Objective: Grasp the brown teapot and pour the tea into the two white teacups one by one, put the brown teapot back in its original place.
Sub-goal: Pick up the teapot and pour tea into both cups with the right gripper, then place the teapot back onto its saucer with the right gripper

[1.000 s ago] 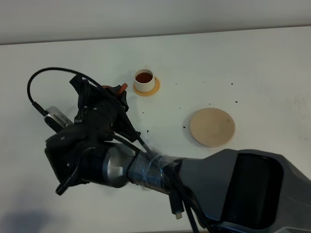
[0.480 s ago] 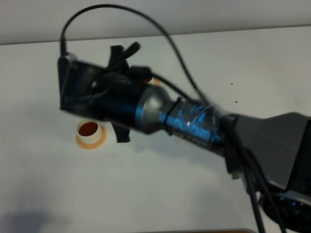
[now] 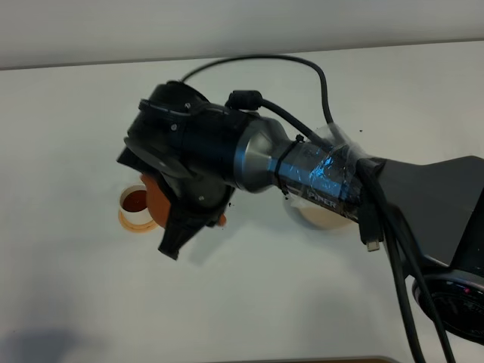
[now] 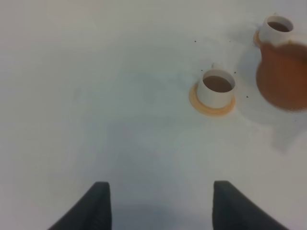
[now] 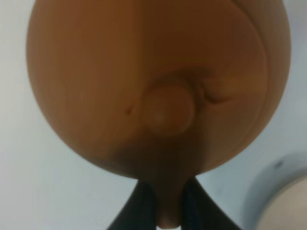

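Note:
The brown teapot (image 5: 158,91) fills the right wrist view, lid knob facing the camera. My right gripper (image 5: 169,203) is shut on its loop handle. From above, the right arm's wrist (image 3: 197,151) covers most of the teapot (image 3: 155,198), which hangs just right of one white teacup (image 3: 136,202) holding brown tea on its orange coaster (image 3: 128,224). The left wrist view shows both teacups (image 4: 217,87) (image 4: 277,26) with tea in them and the teapot (image 4: 283,74) lifted beside them. My left gripper (image 4: 160,206) is open over bare table. The pale beige disc (image 3: 321,218) is mostly hidden by the arm.
The white table (image 3: 76,113) carries a few dark specks. The right arm's cables (image 3: 386,249) loop above and trail down along its right side. A pale round edge (image 5: 288,201) shows under the teapot in the right wrist view.
The right arm has swung with the teapot from the left cup, up over the far cup, and now down toward the middle. The far cup is now hidden under the arm.

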### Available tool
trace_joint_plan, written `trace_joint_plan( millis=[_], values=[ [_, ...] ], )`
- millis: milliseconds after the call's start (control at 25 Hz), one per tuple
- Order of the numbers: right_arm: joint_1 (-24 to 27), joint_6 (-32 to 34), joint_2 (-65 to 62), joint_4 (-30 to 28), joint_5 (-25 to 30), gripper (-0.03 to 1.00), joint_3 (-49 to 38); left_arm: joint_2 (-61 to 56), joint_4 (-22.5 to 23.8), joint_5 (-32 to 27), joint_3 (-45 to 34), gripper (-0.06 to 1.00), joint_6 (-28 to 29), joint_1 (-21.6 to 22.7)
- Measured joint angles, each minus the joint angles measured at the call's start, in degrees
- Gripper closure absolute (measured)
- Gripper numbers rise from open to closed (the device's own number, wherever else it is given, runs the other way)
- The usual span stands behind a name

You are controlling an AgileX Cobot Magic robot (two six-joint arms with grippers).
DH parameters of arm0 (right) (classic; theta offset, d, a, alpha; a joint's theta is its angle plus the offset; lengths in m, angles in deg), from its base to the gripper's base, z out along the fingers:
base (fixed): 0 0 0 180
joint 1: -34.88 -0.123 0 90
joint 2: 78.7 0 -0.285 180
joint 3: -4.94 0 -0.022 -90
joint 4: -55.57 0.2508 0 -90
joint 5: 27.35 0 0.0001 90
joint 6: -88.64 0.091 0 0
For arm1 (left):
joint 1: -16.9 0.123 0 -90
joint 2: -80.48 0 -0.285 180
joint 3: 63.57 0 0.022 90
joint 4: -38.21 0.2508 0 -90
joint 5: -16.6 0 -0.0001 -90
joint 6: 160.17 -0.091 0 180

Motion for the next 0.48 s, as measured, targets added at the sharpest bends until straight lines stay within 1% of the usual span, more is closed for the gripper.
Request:
trace_joint_plan(
  millis=[200,360,480],
  values=[
    [0.12,0.1,1.55,2.8,0.29,0.87,-1.7,0.0,0.0,0.0,0.0,0.47,0.0,0.0],
    [0.17,0.24,2.37,2.86,0.23,0.87,-1.7,0.0,0.0,0.0,0.0,0.47,0.0,0.0],
    [0.23,0.23,2.37,1.31,0.18,0.87,-0.64,0.0,0.0,0.0,0.0,0.47,0.0,0.0]
  ],
)
